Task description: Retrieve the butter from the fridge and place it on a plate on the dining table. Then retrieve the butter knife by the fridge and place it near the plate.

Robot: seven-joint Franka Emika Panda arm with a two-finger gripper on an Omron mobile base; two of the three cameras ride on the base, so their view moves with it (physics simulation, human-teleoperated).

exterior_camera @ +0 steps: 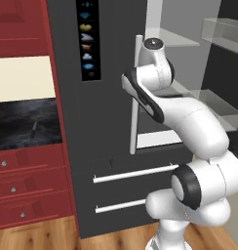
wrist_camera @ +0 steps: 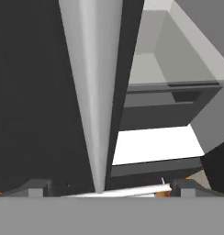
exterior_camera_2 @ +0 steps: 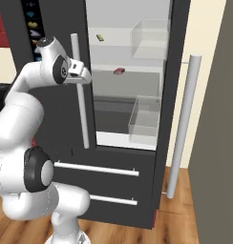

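We have the fridge (exterior_camera_2: 123, 95) open on its right side, and the butter (exterior_camera_2: 100, 36) lies on the top shelf (exterior_camera_2: 113, 40), well above a small red item (exterior_camera_2: 119, 71) on the shelf below. Our hand (exterior_camera_2: 82, 71) hangs just beside the left door's bar handle (exterior_camera_2: 80, 90), fingers spread apart and holding nothing. To do this step well, we judge we should swing clear of that bar, rise to the top shelf, and come in level over the butter so the fingers straddle it without scraping the shelf. The clear bins (exterior_camera_2: 147, 38) on the right narrow the way in. The knife (exterior_camera: 34, 129) lies on the dark table (exterior_camera: 23, 122) left of the fridge, between red cabinets (exterior_camera: 23, 185). The floor (exterior_camera_2: 175, 224) is wood; the other door (exterior_camera_2: 214, 143) stands open at right.
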